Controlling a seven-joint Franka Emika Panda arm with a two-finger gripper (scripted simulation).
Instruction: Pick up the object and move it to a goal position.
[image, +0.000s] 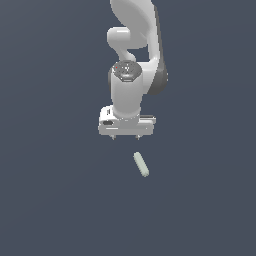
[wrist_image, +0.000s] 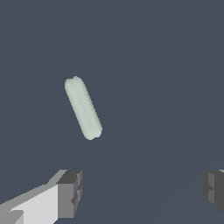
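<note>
**Mia:** Where is the little rod?

**Ben:** The rod (image: 141, 164) lies flat on the dark grey floor (image: 50, 200). It is pale green-grey with round ends. In the exterior view it sits just below the robot's hand, a bit toward that view's right, and it is turned at a slant.

**Mia:** Is the robot holding it?

**Ben:** No. The gripper (image: 126, 137) hangs near the rod but does not touch it. The white arm (image: 135, 60) comes down from the top and points the hand at the floor.

**Mia:** Are the jaws open?

**Ben:** Yes. In the wrist view the two fingers (wrist_image: 70, 192) stand far apart, with only bare floor between them. The rod (wrist_image: 83, 108) lies ahead of them, not in the gap. It is closer to one finger than the other.

**Mia:** Is the rod bigger than the gap?

**Ben:** No, it looks shorter than the gap.
</note>
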